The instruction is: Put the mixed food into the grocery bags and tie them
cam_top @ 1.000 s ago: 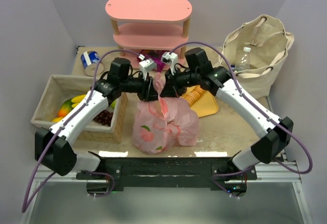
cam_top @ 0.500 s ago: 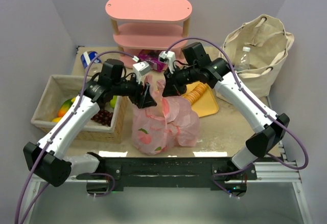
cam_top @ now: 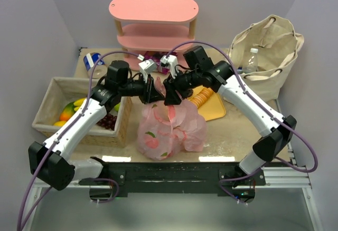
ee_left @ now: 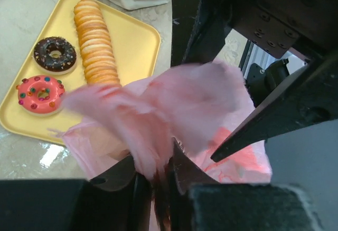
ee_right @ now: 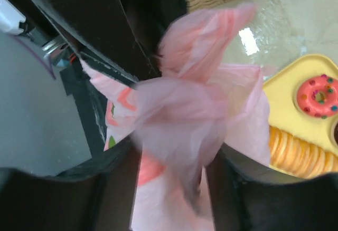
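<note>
Between basket and tray, jaws crowd pink bag.

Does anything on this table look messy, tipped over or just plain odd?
Nothing is spilled. The pink bag has its top crumpled into a bunch between the left claw and the right claw. At the back left, a blue-and-white can seems to lie on its side.

White arm links, black joints, purple cables, black jaws.
</note>
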You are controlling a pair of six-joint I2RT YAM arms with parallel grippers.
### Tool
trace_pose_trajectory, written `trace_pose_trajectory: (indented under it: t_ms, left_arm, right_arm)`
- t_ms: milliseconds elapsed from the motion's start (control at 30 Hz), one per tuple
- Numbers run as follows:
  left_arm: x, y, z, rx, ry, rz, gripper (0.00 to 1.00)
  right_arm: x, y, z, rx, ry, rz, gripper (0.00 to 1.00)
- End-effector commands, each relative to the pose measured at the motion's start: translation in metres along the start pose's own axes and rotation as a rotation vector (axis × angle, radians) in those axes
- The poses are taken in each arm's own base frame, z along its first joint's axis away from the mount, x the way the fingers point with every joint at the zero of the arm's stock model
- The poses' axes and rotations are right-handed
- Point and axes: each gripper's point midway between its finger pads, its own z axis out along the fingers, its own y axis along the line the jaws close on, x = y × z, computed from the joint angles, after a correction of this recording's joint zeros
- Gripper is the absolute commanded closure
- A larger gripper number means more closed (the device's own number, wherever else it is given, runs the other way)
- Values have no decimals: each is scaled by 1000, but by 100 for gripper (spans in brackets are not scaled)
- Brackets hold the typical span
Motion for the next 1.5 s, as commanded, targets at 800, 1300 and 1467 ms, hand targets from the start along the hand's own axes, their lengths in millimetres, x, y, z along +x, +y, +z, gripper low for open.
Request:
trace_pose_trajectory:
  t_ms: [800,1300,1467]
  left_arm:
    - [-37,22,-17,-211,-292,-39,100]
    - [-33,35,-19,-269,-258,67,100]
    - [-38,32,-9,-208,-272,92,100]
  right_arm:
    - [-41,11,-138,397,-766,-47,9]
    - [-24,-1,-136,373,-953,246,1]
    - [-25,5,-115,328,-833,110,1]
